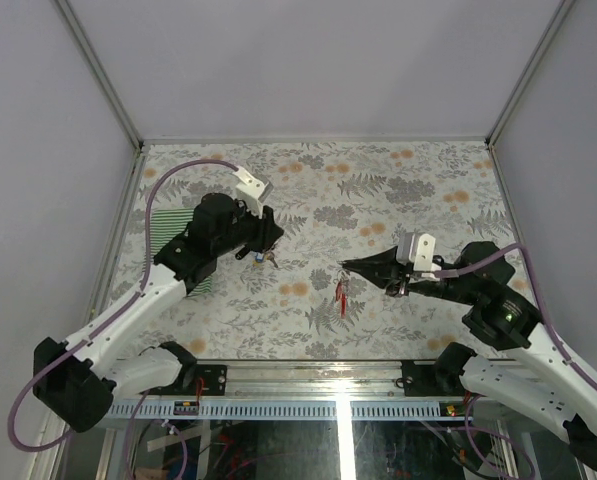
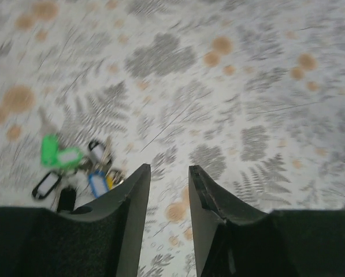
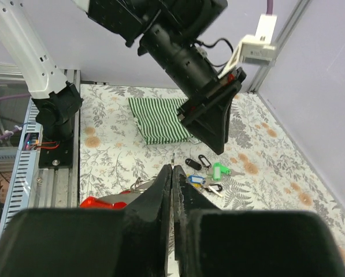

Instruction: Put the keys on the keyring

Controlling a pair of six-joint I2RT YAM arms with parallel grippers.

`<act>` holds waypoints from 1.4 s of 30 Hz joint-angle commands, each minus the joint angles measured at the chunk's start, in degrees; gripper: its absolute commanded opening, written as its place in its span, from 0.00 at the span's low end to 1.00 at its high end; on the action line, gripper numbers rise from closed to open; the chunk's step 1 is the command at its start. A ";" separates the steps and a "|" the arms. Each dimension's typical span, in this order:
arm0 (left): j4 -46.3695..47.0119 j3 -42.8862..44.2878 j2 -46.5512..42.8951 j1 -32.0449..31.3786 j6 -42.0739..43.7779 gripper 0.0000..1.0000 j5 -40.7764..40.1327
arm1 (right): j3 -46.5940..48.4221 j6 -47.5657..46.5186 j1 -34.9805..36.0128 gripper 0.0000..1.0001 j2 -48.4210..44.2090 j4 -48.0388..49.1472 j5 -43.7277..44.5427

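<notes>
The keys [image 2: 74,167] lie bunched on the surface [image 2: 247,86] well below the left pincer [image 2: 169,168], which stands open and empty. The right pincer [image 3: 172,170] is closed. The keys look light, stiff and slippery, likely best pinched by the green tag [image 2: 59,154].

The worktop [image 2: 259,86] has a matt printed covering, patterned with ferns and flowers. The keys [image 2: 74,164] are silvery metal, and their green, black and blue tags are smooth, slightly glossy plastic. The left tool [image 2: 169,169] and the right tool [image 3: 171,169] look like matt black plastic, faintly grainy. The striped cloth [image 3: 160,118] is dull, soft woven fabric.
</notes>
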 commanded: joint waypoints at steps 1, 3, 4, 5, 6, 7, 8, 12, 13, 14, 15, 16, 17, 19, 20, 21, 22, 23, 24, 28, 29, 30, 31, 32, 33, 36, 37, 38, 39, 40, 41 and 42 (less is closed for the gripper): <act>6.06 -5.54 1.40 5.12 -7.50 0.35 -8.72 | -0.34 3.06 0.25 0.00 -0.79 1.54 1.88; 7.44 -7.22 2.71 6.48 -8.68 0.38 -10.68 | -0.71 3.61 0.25 0.00 -0.70 1.35 1.98; 7.83 -7.73 3.80 6.81 -8.92 0.40 -12.41 | -0.94 3.97 0.30 0.00 -0.71 1.37 2.03; 7.90 -8.01 5.04 7.15 -9.15 0.41 -14.83 | -1.20 4.19 0.28 0.00 -0.79 1.42 2.08; 7.63 -8.02 6.58 7.46 -9.18 0.41 -16.38 | -1.51 4.60 0.27 0.00 -0.88 1.51 2.08; 7.50 -7.89 8.10 7.82 -9.08 0.42 -17.33 | -1.73 4.95 0.31 0.00 -0.95 1.70 2.01; 7.68 -7.87 9.86 8.70 -8.87 0.42 -17.30 | -2.03 5.32 0.32 0.00 -0.97 1.95 1.88; 9.00 -7.77 15.27 11.48 -6.86 0.43 -15.13 | -2.67 6.84 0.26 0.00 -1.19 2.97 1.18; 9.07 -7.45 16.66 12.29 -6.66 0.43 -14.21 | -2.76 7.11 0.37 0.00 -1.20 3.11 1.00; 9.03 -7.05 18.00 12.93 -6.31 0.43 -13.63 | -2.78 7.40 0.31 0.00 -1.20 3.03 0.83; 8.94 -6.63 19.28 13.35 -5.80 0.43 -13.36 | -2.78 7.62 0.30 0.00 -1.21 2.99 0.70; 8.58 -6.06 20.48 13.74 -5.28 0.43 -13.03 | -2.86 7.89 0.35 0.00 -1.19 2.97 0.61; 8.24 -5.61 21.66 13.98 -4.84 0.43 -12.83 | -2.91 8.03 0.25 0.00 -1.28 2.99 0.54; 8.54 -5.14 23.71 14.38 -4.49 0.43 -11.93 | -3.04 8.25 0.26 0.00 -1.36 2.96 0.37; 8.90 -4.97 24.51 14.56 -4.44 0.43 -11.12 | -3.12 8.36 0.29 0.00 -1.41 2.92 0.48; 9.26 -4.74 25.29 14.63 -4.40 0.43 -10.62 | -3.20 8.44 0.30 0.00 -1.45 2.96 0.49; 9.52 -4.44 26.21 14.64 -4.33 0.43 -10.33 | -3.26 8.50 0.33 0.00 -1.51 2.92 0.49; 9.62 -4.11 27.11 14.69 -4.19 0.43 -10.25 | -3.30 8.56 0.26 0.00 -1.59 2.92 0.53; 9.52 -3.63 28.08 14.73 -3.91 0.43 -10.18 | -3.35 8.65 0.30 0.00 -1.61 2.94 0.51; 9.36 -2.24 31.11 14.84 -2.81 0.40 -9.78 | -3.43 9.04 0.30 0.00 -1.77 3.21 0.41; 9.28 -1.98 31.73 14.89 -2.59 0.39 -9.84 | -3.43 9.02 0.26 0.00 -1.84 3.19 0.41; 9.17 -1.77 32.13 14.91 -2.44 0.39 -9.99 | -3.48 9.11 0.30 0.00 -1.72 3.19 0.34; 9.11 -1.52 32.51 14.91 -2.24 0.38 -10.20 | -3.45 9.15 0.36 0.00 -1.76 3.18 0.24; 9.03 -1.54 32.77 15.00 -2.08 0.38 -10.59 | -3.40 9.28 0.31 0.00 -1.70 3.33 0.17; 8.90 -1.47 32.93 15.02 -1.89 0.38 -10.91 | -3.40 9.37 0.26 0.00 -1.66 3.30 0.10; 8.27 -1.19 33.05 14.96 -1.31 0.37 -11.96 | -3.44 9.59 0.28 0.00 -1.53 3.40 -0.16; 8.11 -1.20 33.02 14.95 -1.20 0.37 -12.31 | -3.49 9.65 0.28 0.00 -1.53 3.43 -0.25; 8.02 -1.24 32.90 14.98 -1.13 0.37 -12.59 | -3.57 9.68 0.30 0.00 -1.49 3.49 -0.36; 8.05 -1.22 32.88 14.95 -1.01 0.37 -12.77 | -3.57 9.80 0.28 0.00 -1.44 3.56 -0.40; 8.05 -1.21 32.85 14.99 -0.95 0.36 -12.95 | -3.57 9.86 0.28 0.00 -1.35 3.64 -0.51; 8.13 -1.18 32.92 14.95 -0.89 0.35 -12.94 | -3.57 9.94 0.30 0.00 -1.29 3.71 -0.68; 8.14 -1.09 32.96 14.99 -0.86 0.34 -12.89 | -3.57 10.07 0.36 0.00 -1.19 3.79 -0.82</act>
